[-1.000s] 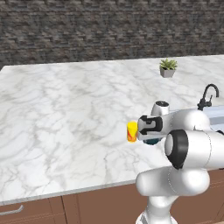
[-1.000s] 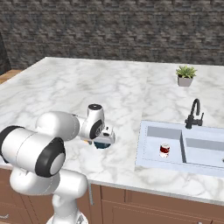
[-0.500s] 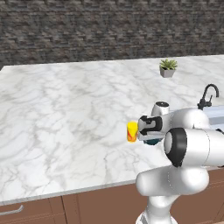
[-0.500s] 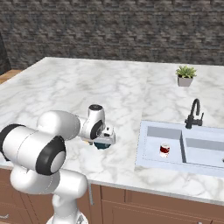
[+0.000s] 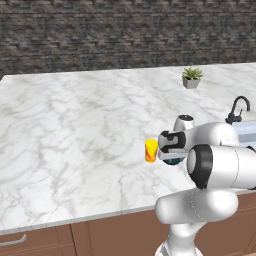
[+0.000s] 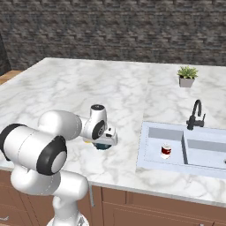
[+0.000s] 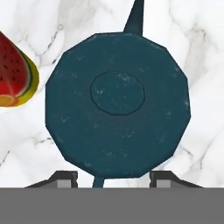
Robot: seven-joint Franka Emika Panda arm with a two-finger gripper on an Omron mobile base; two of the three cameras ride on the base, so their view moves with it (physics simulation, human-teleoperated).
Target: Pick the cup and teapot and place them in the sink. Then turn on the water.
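Across a wide marble counter (image 5: 75, 130), grey-veined, backed by a dark stone wall (image 5: 100, 35). Over at the far right, sunk into that top, the pale sink (image 6: 152, 152), with a small side basin holding a red-and-white can (image 6: 166, 150) and a larger basin beside it; behind it a slim black faucet (image 6: 195, 115), no stream seen. Further back, a small potted plant (image 6: 187, 76). Near the front edge, low over the counter, the gripper (image 6: 103, 142), right above the dark teal teapot (image 7: 117, 104), which stands on the marble well apart from the sink. Seen along the hand, a round lid with a raised centre, and a thin dark part sticking out at each end. Fingertips (image 7: 64, 176) flanking the teapot's near edge, one to each side; jaws apart, whether pressing the teapot yet cannot be told. Just beside the teapot, the yellow cup (image 5: 151, 150), orange-red patch on its side, upright on the counter.
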